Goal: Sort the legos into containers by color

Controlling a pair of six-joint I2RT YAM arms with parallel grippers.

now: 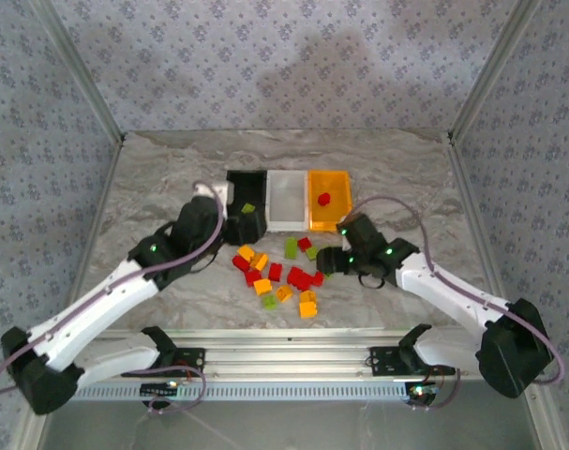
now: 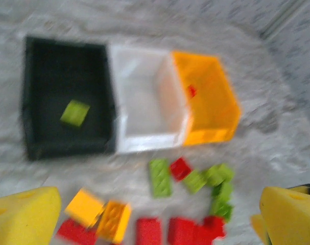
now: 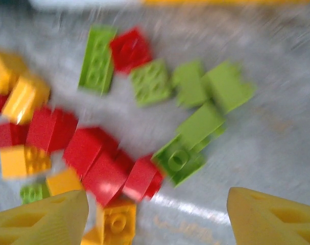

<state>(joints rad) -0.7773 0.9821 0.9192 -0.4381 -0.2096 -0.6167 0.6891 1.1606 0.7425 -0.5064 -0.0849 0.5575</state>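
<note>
Hovering wide and empty, the right claw (image 3: 152, 199) has a light green lego (image 3: 178, 159) just ahead, long axis slanting across its opening.

Three containers (image 1: 286, 195) side by side, legos (image 1: 277, 272) scattered before them, one more inside each outer container
</note>
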